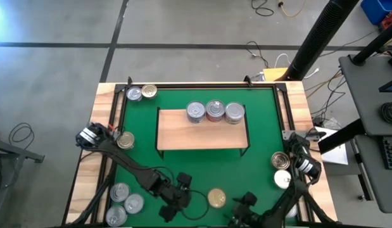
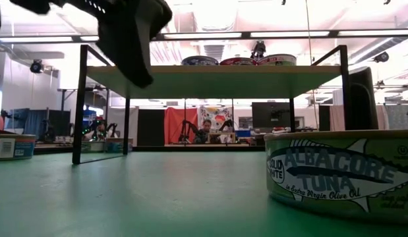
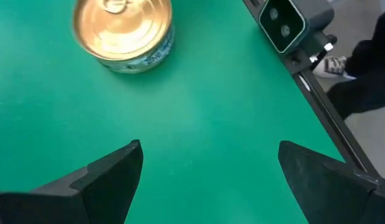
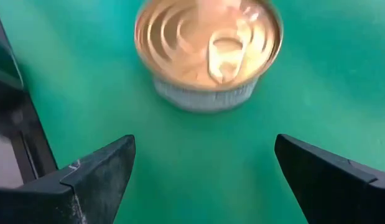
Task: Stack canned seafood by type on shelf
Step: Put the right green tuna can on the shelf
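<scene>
A gold-lidded tin (image 1: 216, 198) stands on the green mat near the near edge, between my two grippers. It shows as the gold tin (image 3: 124, 28) in the left wrist view, the gold tin (image 4: 208, 50) in the right wrist view, and the albacore tuna tin (image 2: 342, 172) in the low view. My left gripper (image 3: 211, 168) hovers open to the tin's left, seen also as the left gripper (image 1: 177, 195). My right gripper (image 4: 204, 168) is open just to its right, the right gripper (image 1: 244, 204). The wooden shelf (image 1: 183, 136) holds three tins (image 1: 215, 111) along its far edge.
Other tins stand on the mat: two at the far left corner (image 1: 140, 93), one at the left (image 1: 125, 140), three at the near left (image 1: 125, 204), three at the right (image 1: 281, 170). A grey camera (image 3: 282, 22) sits at the near edge. Black frame rails border the mat.
</scene>
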Robot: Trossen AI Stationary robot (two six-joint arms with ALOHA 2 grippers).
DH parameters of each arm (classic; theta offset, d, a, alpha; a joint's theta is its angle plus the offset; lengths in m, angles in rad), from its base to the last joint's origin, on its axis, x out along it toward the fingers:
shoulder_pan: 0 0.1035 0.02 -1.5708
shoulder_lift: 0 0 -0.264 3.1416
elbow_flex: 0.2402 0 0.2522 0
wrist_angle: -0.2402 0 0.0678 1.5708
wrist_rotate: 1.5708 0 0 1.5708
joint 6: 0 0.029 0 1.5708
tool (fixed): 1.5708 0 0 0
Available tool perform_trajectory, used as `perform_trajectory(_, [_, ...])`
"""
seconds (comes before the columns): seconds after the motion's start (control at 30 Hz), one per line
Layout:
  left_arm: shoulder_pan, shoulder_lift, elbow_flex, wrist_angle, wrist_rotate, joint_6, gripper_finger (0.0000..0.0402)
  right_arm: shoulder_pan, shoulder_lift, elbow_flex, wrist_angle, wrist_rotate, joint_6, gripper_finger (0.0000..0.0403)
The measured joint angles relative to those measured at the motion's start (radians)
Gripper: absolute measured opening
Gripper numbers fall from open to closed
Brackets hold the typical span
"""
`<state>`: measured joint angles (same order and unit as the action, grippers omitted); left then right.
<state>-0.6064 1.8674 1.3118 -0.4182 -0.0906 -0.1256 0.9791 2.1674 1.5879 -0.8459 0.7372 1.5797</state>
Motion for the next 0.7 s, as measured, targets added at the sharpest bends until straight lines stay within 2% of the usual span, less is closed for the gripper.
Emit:
perform_trajectory(0.2, [0.018,0.026,-0.005,-0.002,0.03,0.039,0.0356,0.0,-0.001,0.0,0.0,-0.078,-0.124,0.038])
perform_trajectory(0.33, [0.035,0.05,-0.026,-0.002,0.029,0.065,0.0356,-0.006,-0.002,-0.021,0.008,-0.08,-0.125,0.038])
perform_trajectory(0.4, [0.05,0.072,-0.031,0.0,0.029,0.096,0.0356,-0.007,-0.005,-0.044,0.015,-0.082,-0.069,0.038])
perform_trajectory(0.53, [0.074,0.1,-0.033,0.002,0.029,0.121,0.0356,-0.008,-0.005,-0.066,0.011,-0.045,-0.003,0.038])
perform_trajectory(0.7, [0.087,0.131,-0.033,0.038,0.035,0.178,0.0356,-0.018,-0.003,-0.073,0.018,0.011,-0.138,0.038])
